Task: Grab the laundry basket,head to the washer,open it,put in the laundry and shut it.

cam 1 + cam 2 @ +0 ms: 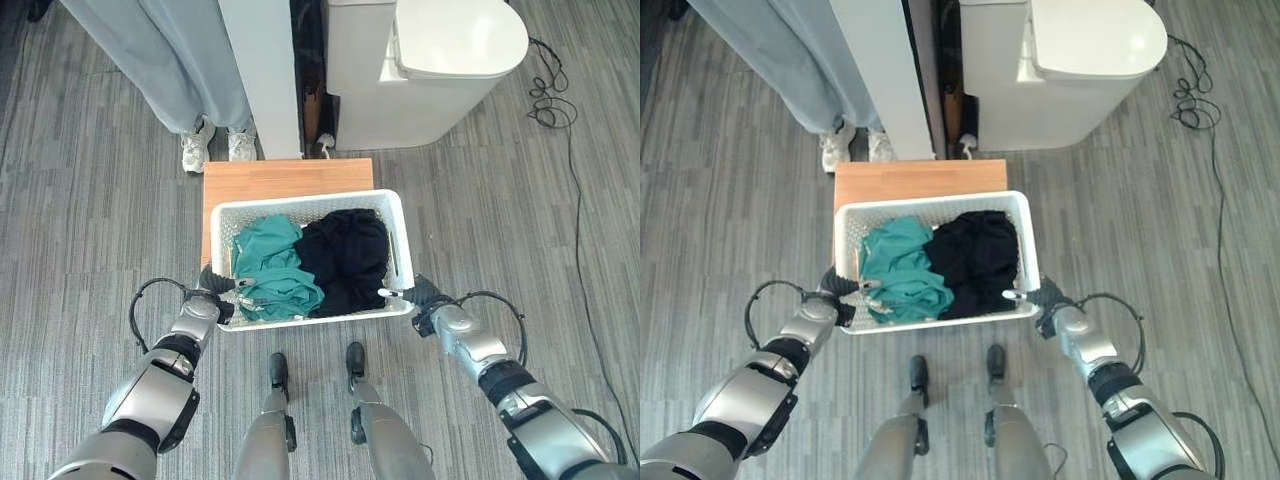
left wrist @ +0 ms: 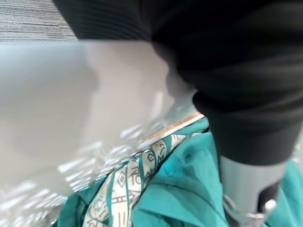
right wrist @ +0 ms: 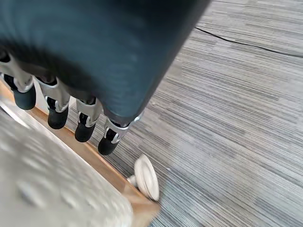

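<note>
The left hand (image 1: 212, 292) sits at the left near corner of the white laundry basket (image 1: 395, 215), its thumb hooked over the rim and into the basket while the fingers drop out of sight down the outer wall; the left wrist view shows that thumb just above the green cloth, so the hand is still open around the basket's rim. The right hand (image 1: 420, 296) is at the opposite, right near corner, pressed against the rim there. In the right wrist view its fingers (image 3: 57, 116) hang down curled beside the basket wall, dark tips near the wooden edge below, but whether they actually clasp the rim cannot be told.

The basket stands on a low wooden desk (image 1: 285, 180), square to the robot. Inside lie a teal garment (image 1: 270, 265) on the left, with a patterned strip, and a black garment (image 1: 345, 258) on the right, touching each other. Beyond the desk stands a white toilet (image 1: 430, 60) beside a white panel (image 1: 262, 70). A person's legs (image 1: 190, 70) in grey trousers and pale shoes stand on the grey floor (image 1: 90, 230) further left.
</note>
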